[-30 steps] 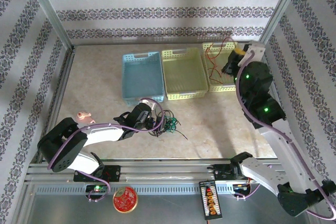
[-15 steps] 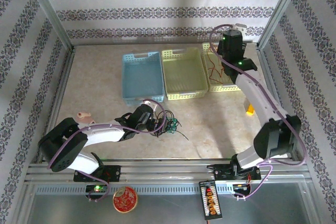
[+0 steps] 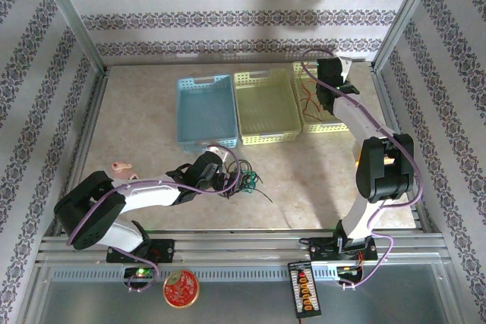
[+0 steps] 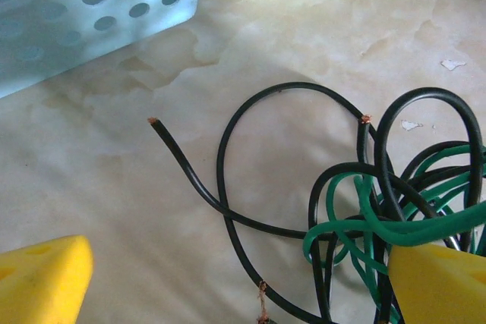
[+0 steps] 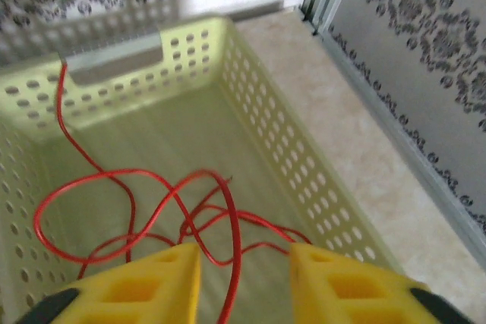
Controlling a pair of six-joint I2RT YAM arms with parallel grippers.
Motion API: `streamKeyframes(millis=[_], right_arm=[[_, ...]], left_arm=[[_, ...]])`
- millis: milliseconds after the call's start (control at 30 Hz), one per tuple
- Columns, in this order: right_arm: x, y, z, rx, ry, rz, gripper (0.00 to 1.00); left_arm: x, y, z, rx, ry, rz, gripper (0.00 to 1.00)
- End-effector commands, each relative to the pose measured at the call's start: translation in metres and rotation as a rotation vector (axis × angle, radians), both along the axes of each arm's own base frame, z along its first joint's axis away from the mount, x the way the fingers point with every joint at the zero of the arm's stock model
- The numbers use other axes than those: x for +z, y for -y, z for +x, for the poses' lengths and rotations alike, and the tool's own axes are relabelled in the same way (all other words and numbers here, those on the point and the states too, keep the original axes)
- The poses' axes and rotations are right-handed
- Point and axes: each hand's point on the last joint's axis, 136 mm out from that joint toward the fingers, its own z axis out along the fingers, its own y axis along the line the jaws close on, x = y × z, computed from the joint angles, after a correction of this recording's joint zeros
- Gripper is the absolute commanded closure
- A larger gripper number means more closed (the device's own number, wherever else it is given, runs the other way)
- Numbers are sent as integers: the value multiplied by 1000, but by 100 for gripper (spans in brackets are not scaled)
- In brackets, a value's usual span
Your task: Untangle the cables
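- The left gripper (image 4: 235,256) is hovering low over the marble-patterned beige tabletop (image 3: 304,172), at the lower centre of the overhead frame. Its yellow fingers are standing wide apart and gripping nothing.
- Ahead of those fingers, a knot of thin black rubber-coated cable (image 4: 288,85) and thin green cable (image 4: 425,229) is lying on the tabletop. The black one is looping out to the left with a bared copper end. The green one is bunching at the lower right of the left wrist view, partly behind the finger there.
- The right gripper (image 5: 244,256) is reaching into the pale yellow-green perforated plastic basket (image 5: 266,134) at the upper right of the overhead frame. Its jaws are standing apart, with a gap far wider than a wire.
- Curly thin red wire (image 5: 235,240) is lying on that basket's floor. One strand is running between the parted fingers, apparently unpinched.
- The light blue perforated basket (image 3: 205,111) and the middle yellow-green basket (image 3: 266,104) are sitting to its left, with no cable visible in them from above.
- Progress, as a judgement: the red wire is looking separated and binned. The black and green are lying knotted together, so most of the pulling apart is probably yet to come.
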Motion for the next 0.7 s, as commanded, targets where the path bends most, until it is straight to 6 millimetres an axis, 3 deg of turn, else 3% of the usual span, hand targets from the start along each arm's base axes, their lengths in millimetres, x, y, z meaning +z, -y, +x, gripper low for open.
streamKeyframes(millis=[0,167,233,300,367,533,667], right_arm=[[-6,-14,-7,33,2,96,58],[23,-18,-35,46,91,130,55],[32,-30,-52,82,114,147,55],[32,-55,-70,174,122,187,55],[23,-94,-93,324,94,226,54],[-22,-189,-166,696,-60,425,53],[-56,-241,-223,908,-228,548,53]], left_arm=[[9,5,-1,-24,25,18,1],[9,5,-1,-26,28,22,1],[9,6,-1,-28,29,23,1],[9,7,0,-28,33,25,1],[8,6,1,-23,36,28,1],[7,6,3,-14,38,34,0],[8,7,4,-14,42,35,3]])
